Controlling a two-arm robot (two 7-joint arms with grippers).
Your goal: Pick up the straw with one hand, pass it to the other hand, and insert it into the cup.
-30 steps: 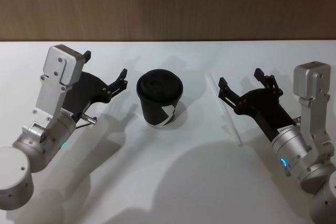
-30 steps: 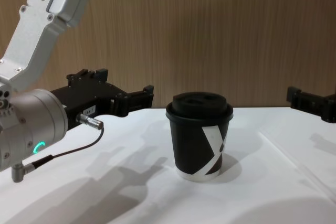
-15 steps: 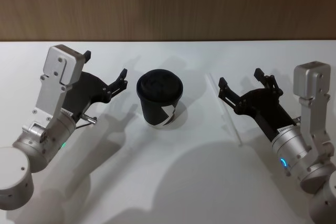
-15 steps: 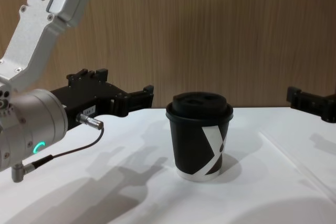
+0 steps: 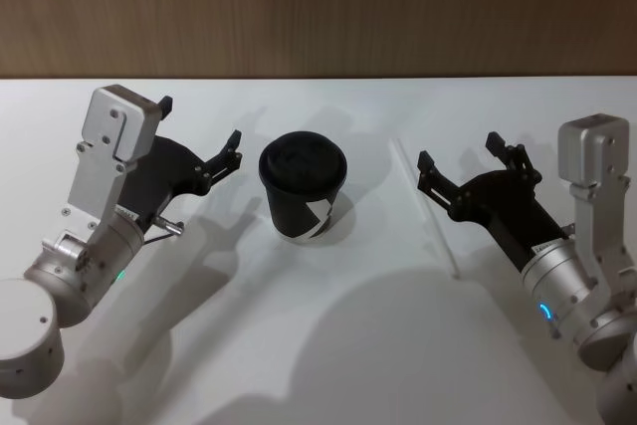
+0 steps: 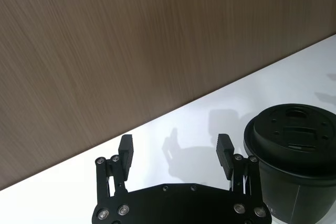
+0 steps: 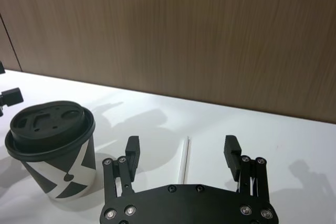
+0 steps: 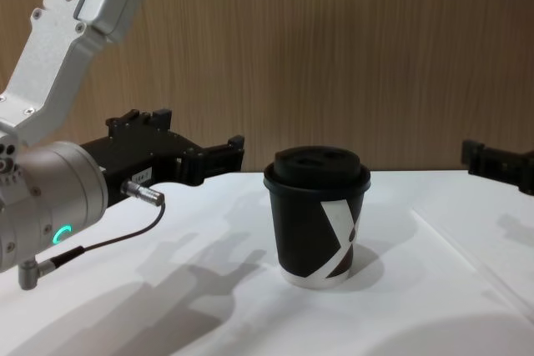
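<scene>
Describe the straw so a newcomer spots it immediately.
On the white table, look to the robot's right of the black lidded cup, near the open right gripper. The straw lies flat there: a thin white stick, almost blending into the table.

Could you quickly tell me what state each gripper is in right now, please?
Left gripper: open, empty, beside the cup.
Right gripper: open, empty, above the straw.

Blk cup [image 5: 302,181] w/ white X mark, white straw [image 5: 441,241], brown wood-grain wall [image 5: 318,7].
</scene>
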